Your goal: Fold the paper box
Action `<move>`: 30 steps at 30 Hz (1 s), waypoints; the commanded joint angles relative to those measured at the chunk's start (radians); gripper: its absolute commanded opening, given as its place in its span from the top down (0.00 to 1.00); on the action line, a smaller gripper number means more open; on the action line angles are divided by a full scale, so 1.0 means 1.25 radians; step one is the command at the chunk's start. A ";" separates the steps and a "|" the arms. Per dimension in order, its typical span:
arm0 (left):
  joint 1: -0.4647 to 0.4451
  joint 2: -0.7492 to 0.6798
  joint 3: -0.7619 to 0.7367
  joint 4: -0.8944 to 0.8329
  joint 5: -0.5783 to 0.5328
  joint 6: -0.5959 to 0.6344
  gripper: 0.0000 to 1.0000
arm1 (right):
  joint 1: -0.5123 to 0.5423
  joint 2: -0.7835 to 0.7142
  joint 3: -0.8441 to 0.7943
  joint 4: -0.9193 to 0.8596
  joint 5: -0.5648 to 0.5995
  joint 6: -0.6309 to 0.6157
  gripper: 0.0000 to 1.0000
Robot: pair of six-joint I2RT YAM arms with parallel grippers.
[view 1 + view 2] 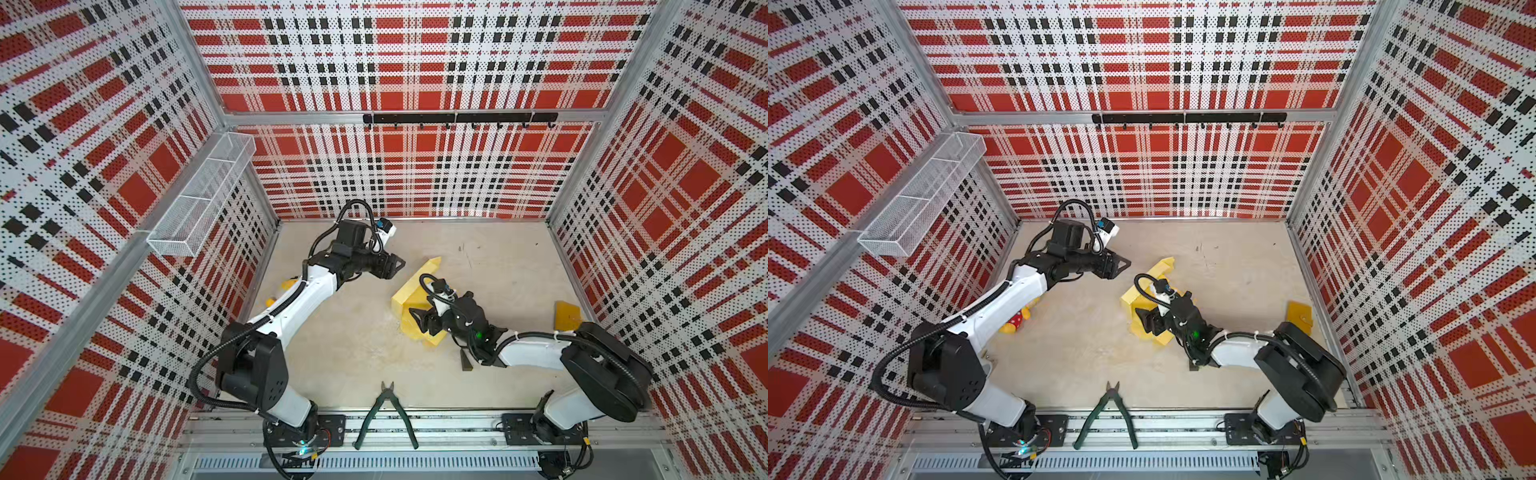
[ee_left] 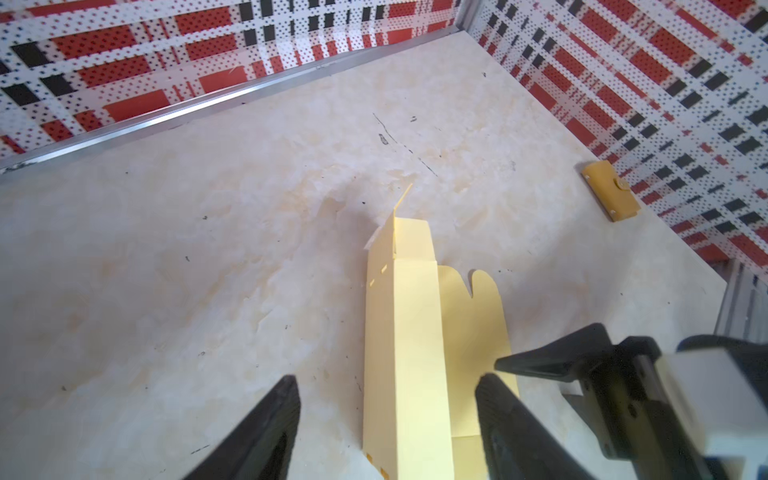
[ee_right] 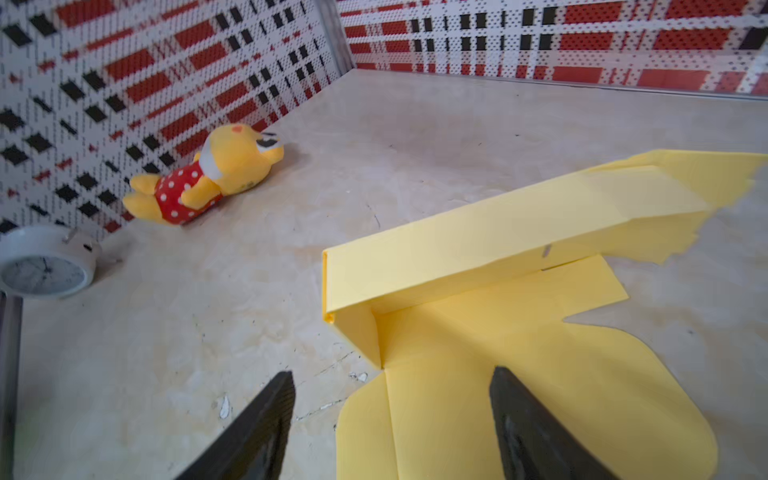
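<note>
The paper box (image 1: 409, 297) (image 1: 1131, 301) is pale yellow card, partly folded, lying mid-table. One long wall (image 3: 478, 253) stands upright with its end tab bent in, while rounded flaps (image 3: 582, 395) lie flat. My left gripper (image 1: 398, 266) (image 1: 1124, 264) hovers open, off the box's far left end and apart from it. In the left wrist view the upright wall (image 2: 405, 332) shows between the spread fingers of that gripper (image 2: 384, 380). My right gripper (image 1: 417, 318) (image 1: 1142, 318) (image 3: 392, 376) is open low over the flat flaps, holding nothing.
A yellow plush toy (image 1: 1017, 322) (image 3: 208, 178) and a white clock (image 3: 43, 270) lie by the left wall. An orange-yellow flat piece (image 1: 567, 316) (image 2: 611, 191) sits by the right wall. Green pliers (image 1: 384, 415) rest at the front edge. A wire basket (image 1: 203, 195) hangs on the left wall.
</note>
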 commanded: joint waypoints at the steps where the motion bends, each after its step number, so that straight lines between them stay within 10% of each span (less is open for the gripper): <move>1: 0.036 -0.015 -0.051 0.018 -0.017 -0.088 0.25 | -0.028 -0.032 0.040 -0.101 -0.001 0.182 0.24; 15: 0.158 -0.103 -0.225 0.128 0.102 -0.056 0.07 | -0.089 0.144 0.182 -0.032 -0.096 0.628 0.30; 23: 0.215 -0.125 -0.246 0.164 0.096 -0.089 0.07 | -0.105 0.261 0.261 0.054 -0.167 0.676 0.37; 30: 0.231 -0.129 -0.252 0.173 0.090 -0.102 0.08 | -0.122 0.271 0.287 0.046 -0.190 0.643 0.64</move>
